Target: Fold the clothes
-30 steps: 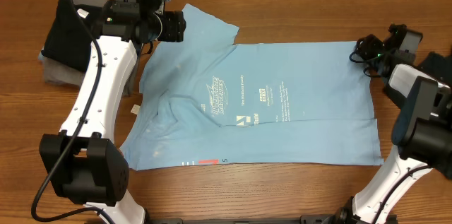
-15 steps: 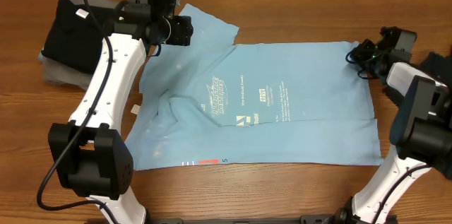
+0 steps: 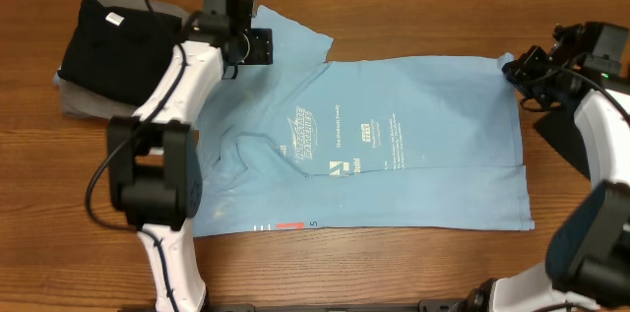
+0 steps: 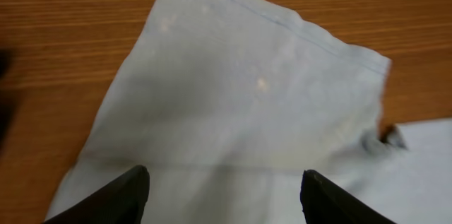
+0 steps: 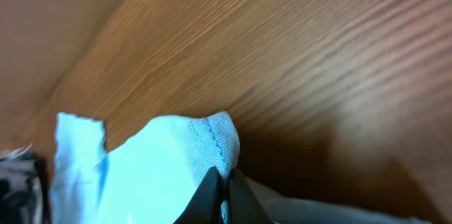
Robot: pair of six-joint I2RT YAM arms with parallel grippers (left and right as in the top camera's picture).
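A light blue T-shirt (image 3: 394,155) with pale printed logos lies spread flat across the table, neck end to the left. My left gripper (image 3: 259,46) hovers open over its far left sleeve (image 4: 240,97). Both dark fingertips (image 4: 134,181) stand wide apart above the cloth with nothing between them. My right gripper (image 3: 517,69) is at the shirt's far right corner. In the right wrist view its jaws (image 5: 226,185) are pinched shut on the stitched hem (image 5: 215,139), which bunches up just above them.
A folded black garment (image 3: 108,41) rests on a grey one (image 3: 74,100) at the far left. A dark cloth (image 3: 561,135) lies at the right edge under my right arm. Bare wood runs along the front edge (image 3: 394,263).
My right gripper has closed on the shirt's far right corner and shifted slightly right. My left arm has moved lower, carrying its open gripper over the sleeve.
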